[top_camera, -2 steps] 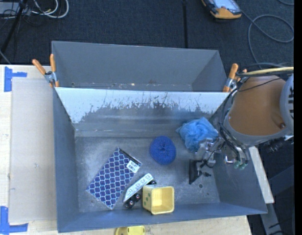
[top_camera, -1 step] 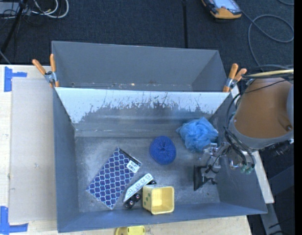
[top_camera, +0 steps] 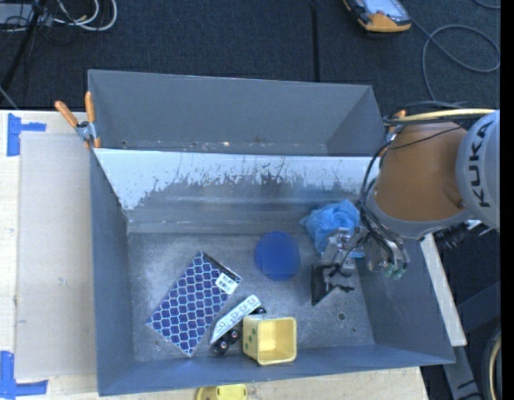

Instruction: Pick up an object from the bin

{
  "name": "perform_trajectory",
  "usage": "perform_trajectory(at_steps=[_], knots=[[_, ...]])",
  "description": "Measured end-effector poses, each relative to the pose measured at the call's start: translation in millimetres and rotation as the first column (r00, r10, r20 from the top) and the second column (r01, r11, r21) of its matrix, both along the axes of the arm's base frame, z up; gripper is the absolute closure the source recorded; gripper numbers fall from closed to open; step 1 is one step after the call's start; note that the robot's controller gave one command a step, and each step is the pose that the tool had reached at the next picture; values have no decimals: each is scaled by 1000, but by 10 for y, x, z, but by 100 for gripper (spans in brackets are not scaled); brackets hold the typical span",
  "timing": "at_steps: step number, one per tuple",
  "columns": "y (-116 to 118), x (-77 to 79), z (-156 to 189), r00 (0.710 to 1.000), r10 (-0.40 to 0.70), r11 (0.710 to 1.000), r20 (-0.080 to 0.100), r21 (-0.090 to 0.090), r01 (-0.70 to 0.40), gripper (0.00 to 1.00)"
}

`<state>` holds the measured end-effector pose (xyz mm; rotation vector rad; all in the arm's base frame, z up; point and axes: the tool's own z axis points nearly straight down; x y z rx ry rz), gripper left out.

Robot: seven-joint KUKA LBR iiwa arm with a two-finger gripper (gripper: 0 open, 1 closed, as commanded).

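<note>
My gripper (top_camera: 332, 282) hangs low over the bin floor in the right part of the bin, open, with nothing between its dark fingers. A crumpled light-blue bag or cloth (top_camera: 331, 221) lies just behind it, close to the wrist. A round blue disc (top_camera: 277, 255) lies flat on the floor a short way to the gripper's left, apart from it.
Toward the front left lies a flat blue packet with a white lattice pattern (top_camera: 192, 304). Beside it are a white-and-black strip-shaped thing (top_camera: 234, 318) and a yellow cup on its side (top_camera: 271, 341) near the front wall. The arm's orange cover looms over the right wall.
</note>
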<state>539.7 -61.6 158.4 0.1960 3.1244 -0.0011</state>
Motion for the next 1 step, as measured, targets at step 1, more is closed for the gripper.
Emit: perform_trajectory(at_steps=[1], knots=[[115, -148, 163, 1000, 15, 1000, -25, 4, -15, 100]])
